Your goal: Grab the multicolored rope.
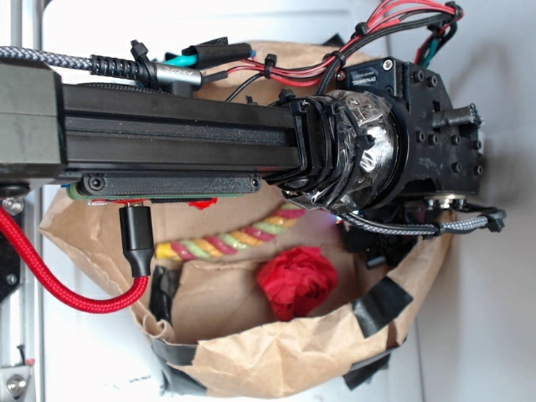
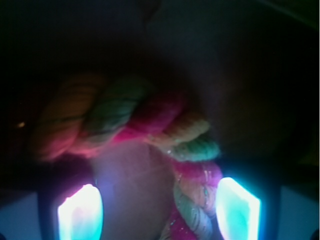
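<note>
The multicolored rope [image 1: 224,243], twisted red, yellow and light green, lies in a brown paper bag [image 1: 276,356]. One end runs under the arm's wrist [image 1: 368,151]. In the wrist view the rope [image 2: 150,117] curves across and down between my two glowing fingertips [image 2: 237,207], close to the right one. My gripper [image 2: 159,212] is open and low over the bag floor, with a wide gap left of the rope. In the exterior view the fingers are hidden under the wrist.
A red ball of cloth [image 1: 295,280] lies in the bag just beside the rope. The bag's walls, patched with black tape [image 1: 381,306], stand around the gripper. A red braided cable [image 1: 67,285] hangs from the arm at the left.
</note>
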{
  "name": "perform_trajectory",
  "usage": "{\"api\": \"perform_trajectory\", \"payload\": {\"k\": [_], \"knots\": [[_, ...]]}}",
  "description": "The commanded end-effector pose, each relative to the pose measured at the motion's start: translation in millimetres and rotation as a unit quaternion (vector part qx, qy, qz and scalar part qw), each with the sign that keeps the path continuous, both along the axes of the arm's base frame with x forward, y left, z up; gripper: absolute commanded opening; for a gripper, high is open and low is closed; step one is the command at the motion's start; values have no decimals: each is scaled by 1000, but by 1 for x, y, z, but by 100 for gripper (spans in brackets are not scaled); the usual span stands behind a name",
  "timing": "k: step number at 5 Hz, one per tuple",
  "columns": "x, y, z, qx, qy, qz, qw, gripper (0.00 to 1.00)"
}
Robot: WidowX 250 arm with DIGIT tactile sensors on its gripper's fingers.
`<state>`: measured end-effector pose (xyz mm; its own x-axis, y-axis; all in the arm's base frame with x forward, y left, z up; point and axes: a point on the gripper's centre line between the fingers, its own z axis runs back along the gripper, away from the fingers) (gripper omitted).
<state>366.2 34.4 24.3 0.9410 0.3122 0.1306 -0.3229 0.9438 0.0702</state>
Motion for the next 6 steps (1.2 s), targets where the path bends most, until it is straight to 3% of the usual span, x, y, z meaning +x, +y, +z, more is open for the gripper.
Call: {"api": "perform_trajectory", "payload": {"k": [1,6], "knots": [[4,1,-15,11,-7,6,1000,0],[-13,5,-2,3,-14,5,1000,0]]}}
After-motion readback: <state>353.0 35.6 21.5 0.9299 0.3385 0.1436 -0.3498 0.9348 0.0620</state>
